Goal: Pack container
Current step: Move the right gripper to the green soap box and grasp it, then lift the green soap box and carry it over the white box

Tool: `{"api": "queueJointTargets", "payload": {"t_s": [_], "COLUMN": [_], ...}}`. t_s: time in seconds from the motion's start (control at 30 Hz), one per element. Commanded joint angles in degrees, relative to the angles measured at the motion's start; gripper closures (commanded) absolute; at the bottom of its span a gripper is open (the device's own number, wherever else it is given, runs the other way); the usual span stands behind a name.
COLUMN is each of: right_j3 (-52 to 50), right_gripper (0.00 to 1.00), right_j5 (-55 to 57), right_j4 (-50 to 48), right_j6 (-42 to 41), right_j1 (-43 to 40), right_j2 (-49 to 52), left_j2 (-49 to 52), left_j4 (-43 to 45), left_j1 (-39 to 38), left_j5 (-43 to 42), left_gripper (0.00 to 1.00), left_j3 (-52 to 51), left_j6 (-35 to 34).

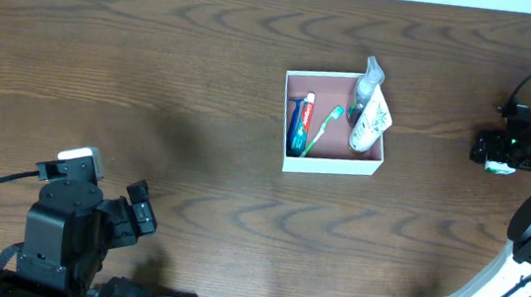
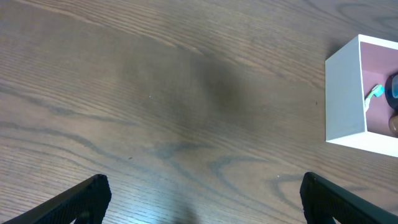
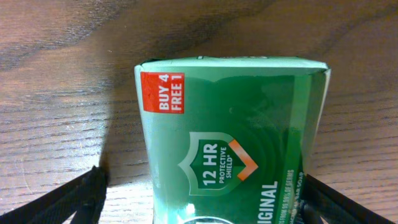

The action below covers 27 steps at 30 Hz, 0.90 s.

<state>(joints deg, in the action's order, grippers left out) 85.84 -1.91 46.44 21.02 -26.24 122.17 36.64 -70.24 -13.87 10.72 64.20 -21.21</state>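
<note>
The container, judged a light, dentable cardboard tray best taken by a wall, is noted right of the tabletop's centre; the stiff, glossy green carton near the right edge is straddled, unpinched, by the spread right gripper.

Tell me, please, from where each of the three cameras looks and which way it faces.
Overhead: fixed above the table, facing straight down; shows both arms, the left gripper, the right gripper and the container.
Left wrist: on the left arm, facing down at bare wood; its fingertips show in the bottom corners, wide apart.
Right wrist: on the right arm, close on a green carton; its fingertips show either side.
Shared: overhead and left wrist both show the container with the toothbrush inside.
</note>
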Motion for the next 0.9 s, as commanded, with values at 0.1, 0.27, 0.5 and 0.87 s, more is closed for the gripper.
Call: {"api": "queueJointTargets", "payload": {"t_s": [0.1,0.27,0.5,0.87], "right_j3": [-1.25,-0.68,5.84,32.04], "right_gripper": [0.23,0.64,0.67,0.66], "right_j5": [0.59,0.31,-0.13,-18.08], "right_j4": [-0.52,-0.98,3.61,27.10], "right_j6": [0.44,-1.07,-4.59,-4.92], "right_j1": [-0.33,-0.37,-0.33,1.07], "right_j2": [0.76,0.74,0.61,0.37], "left_j2": [0.00,0.00,0.00,0.00], "left_j4": [-0.04,-0.04,-0.04,-0.04], "left_j1": [0.35,0.35,0.35,0.35], "left_j5": [0.44,0.44,0.44,0.44], "left_gripper": [0.02,0.02,0.02,0.02], "left_j3": [-0.04,-0.04,-0.04,-0.04], "left_j6": [-0.52,-0.52,-0.52,-0.52]}}
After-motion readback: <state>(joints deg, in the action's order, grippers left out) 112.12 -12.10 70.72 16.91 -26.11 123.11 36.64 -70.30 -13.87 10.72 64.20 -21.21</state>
